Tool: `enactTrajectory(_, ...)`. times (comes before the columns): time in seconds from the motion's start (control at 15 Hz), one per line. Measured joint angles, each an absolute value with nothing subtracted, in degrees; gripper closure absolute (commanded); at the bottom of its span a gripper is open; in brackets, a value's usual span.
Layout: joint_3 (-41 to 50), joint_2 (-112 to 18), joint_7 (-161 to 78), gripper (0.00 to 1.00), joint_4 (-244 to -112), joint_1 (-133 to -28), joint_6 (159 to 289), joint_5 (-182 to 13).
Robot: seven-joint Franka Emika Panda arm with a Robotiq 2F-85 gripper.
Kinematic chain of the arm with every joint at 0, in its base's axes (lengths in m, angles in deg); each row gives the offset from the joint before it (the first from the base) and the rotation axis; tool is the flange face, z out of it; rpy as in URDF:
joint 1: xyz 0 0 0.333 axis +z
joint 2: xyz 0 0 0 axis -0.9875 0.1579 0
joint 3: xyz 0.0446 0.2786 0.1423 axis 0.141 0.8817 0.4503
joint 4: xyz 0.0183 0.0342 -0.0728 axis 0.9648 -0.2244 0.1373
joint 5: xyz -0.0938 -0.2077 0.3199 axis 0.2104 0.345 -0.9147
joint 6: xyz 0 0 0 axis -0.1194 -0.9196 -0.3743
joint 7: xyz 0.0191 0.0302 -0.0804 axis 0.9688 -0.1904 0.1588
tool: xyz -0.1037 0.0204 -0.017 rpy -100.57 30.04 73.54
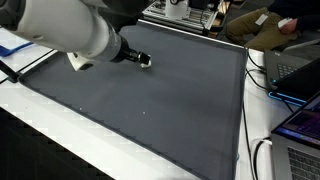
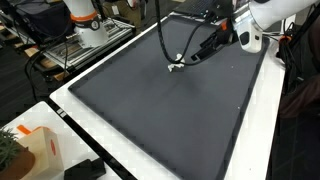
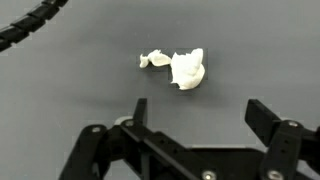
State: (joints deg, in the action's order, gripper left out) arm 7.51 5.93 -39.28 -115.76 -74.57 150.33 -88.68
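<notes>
1. Hand (image 3: 198,108): the fingers stand wide apart with nothing between them. We see it low over the grey mat (image 2: 150,110).
2. Crumpled white wad (image 3: 180,68): it lies flat on the mat, close to the mat's middle and well away from the mat's edges.
3. Wrist view: the wad sits just ahead of the fingertips, roughly in line with the gap and touching neither finger.
4. The mat covers most of the white bench (image 2: 100,125), leaving a pale border around the mat.
5. A black cable (image 2: 165,35) runs down over the mat, looping back up near the wad.
</notes>
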Motion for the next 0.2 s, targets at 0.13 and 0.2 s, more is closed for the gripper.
enactTrajectory(0.13, 7.6, 4.2, -42.4, 0.00, -115.7, -75.1, 150.2, -89.8)
enactTrajectory(0.2, 7.7, 3.0, -44.4, 0.00, -115.7, -75.3, 150.4, -91.2)
